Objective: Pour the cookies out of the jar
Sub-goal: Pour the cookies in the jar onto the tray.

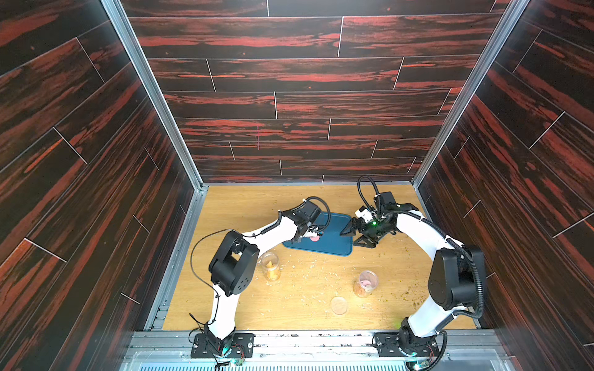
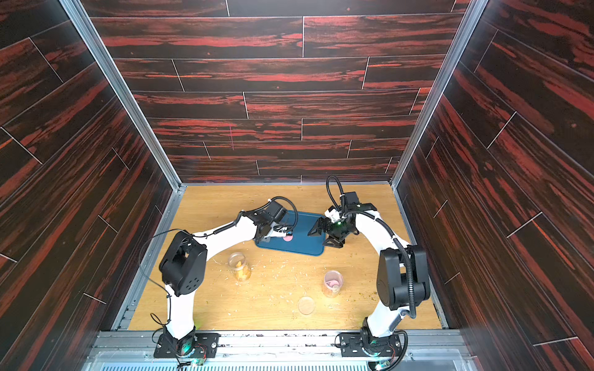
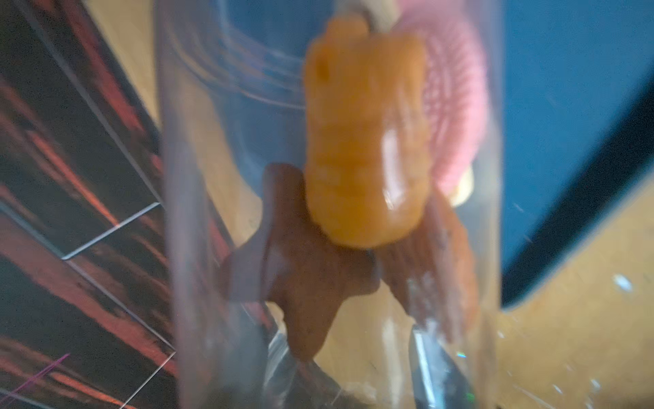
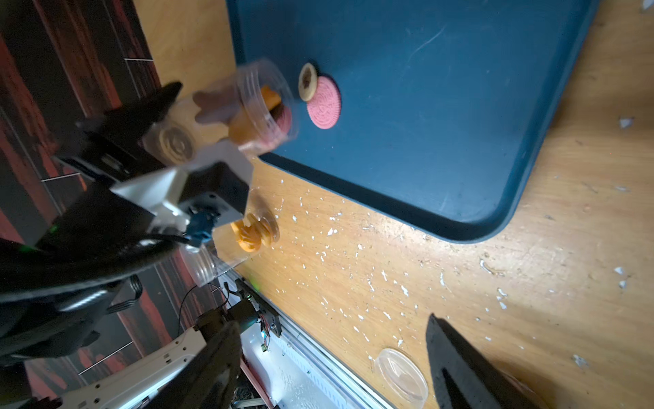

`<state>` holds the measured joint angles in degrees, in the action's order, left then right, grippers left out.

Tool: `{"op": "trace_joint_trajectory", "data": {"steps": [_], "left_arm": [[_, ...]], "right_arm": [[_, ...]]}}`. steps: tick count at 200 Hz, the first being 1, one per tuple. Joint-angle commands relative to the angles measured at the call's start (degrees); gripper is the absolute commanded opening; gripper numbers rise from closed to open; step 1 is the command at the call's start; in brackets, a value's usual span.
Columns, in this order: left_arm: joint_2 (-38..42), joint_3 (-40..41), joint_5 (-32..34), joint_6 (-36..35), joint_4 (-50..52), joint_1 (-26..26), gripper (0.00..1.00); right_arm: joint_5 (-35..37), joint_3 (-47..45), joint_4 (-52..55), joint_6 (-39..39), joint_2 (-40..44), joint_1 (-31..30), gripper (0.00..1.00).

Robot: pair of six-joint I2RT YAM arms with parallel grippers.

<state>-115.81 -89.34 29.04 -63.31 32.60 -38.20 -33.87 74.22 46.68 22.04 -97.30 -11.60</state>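
Mid-pour: my left tool [image 4: 177, 131] clenches the clear plastic jar [image 4: 262, 106], tipped mouth-first over the dark blue tray [image 4: 442, 141]. 2 round cookies [image 4: 323, 103] lie on it; orange, brown and pink ones sit near the jar's mouth. Next, I judge, a steeper tilt or a shake. My right tool [image 1: 355, 238] hangs released at the tray's edge. Pale crumbs [image 4: 354, 248] litter the wooden surface [image 1: 305, 305], between dark red-streaked plank walls [image 1: 289, 80].

Both top views look down from high on the tray [image 1: 334, 239]; L & R wrist cams sit close, also seeing it.
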Motion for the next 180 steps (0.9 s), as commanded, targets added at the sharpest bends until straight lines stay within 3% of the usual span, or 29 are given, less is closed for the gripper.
{"op": "trace_joint_trajectory", "data": {"steps": [1, 13, 30, 56, 84, 109, 135, 162, 180], "left_arm": [[1.54, 3.06, 2.93, -4.79, -3.70, 0.63, 0.00], [0.02, 0.27, 2.93, -5.31, -3.67, -0.35, 0.00], [0.39, -3.51, -1.04, 0.15, -0.61, -1.06, 0.00], [2.65, 6.56, 3.95, -6.28, -5.80, 0.83, 0.00], [0.05, -3.28, -0.49, -0.13, -1.30, -1.15, 0.00], [3.62, 6.72, 3.00, -4.17, -6.84, 1.17, 0.00], [2.19, 0.00, -0.27, -0.55, -2.19, -0.89, 0.00], [4.79, 7.19, 2.51, -2.43, -6.23, 1.00, 0.00], [3.32, 2.27, 0.22, -1.54, -3.48, -0.64, 0.00]], "right_arm": [[-0.08, 1.18, 1.57, -1.20, 1.64, 0.18, 0.86], [-0.73, 0.29, 1.02, -0.96, 1.16, 0.24, 0.86], [-1.94, 0.21, 0.60, -0.06, 0.94, 0.22, 0.85], [-0.59, 0.87, 1.10, -0.99, 1.14, 0.19, 0.85], [-2.03, 0.45, 0.51, -0.04, 0.31, 0.21, 0.85], [-0.31, 1.32, 1.36, -1.09, 1.02, 0.22, 0.85], [-1.44, 0.54, 0.72, -0.30, 0.26, 0.19, 0.85], [-0.91, 1.70, 0.98, -0.69, 0.40, 0.28, 0.85], [-1.07, 1.33, 0.89, -0.70, 0.12, 0.23, 0.85]]}}
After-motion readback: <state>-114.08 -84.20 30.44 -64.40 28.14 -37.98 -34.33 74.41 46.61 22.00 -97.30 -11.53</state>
